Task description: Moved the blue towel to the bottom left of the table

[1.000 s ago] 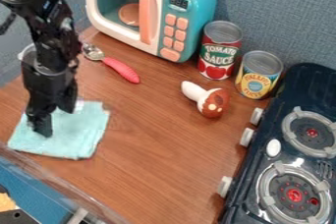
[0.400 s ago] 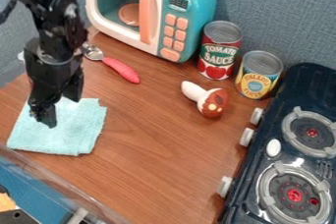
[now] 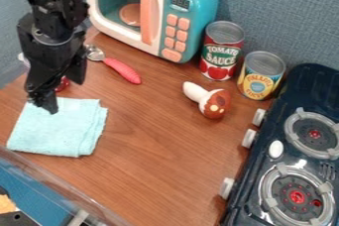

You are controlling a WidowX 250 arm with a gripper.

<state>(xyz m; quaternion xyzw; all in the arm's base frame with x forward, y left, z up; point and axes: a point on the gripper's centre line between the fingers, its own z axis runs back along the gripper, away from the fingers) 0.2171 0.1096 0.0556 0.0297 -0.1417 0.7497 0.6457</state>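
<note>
The black two-finger gripper has risen, its fingers apart, from the folded light-blue cloth towel at bottom left of the brown wooden table, which a too low fingertip could drag.

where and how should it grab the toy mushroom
Probably by the white stem of the toy mushroom, from straight above, closing across its width. The mushroom lies on its side, and the stem looks slimmer than the rounded brown cap, which might slip.

Microwave nr spoon, w/ cans.
</note>
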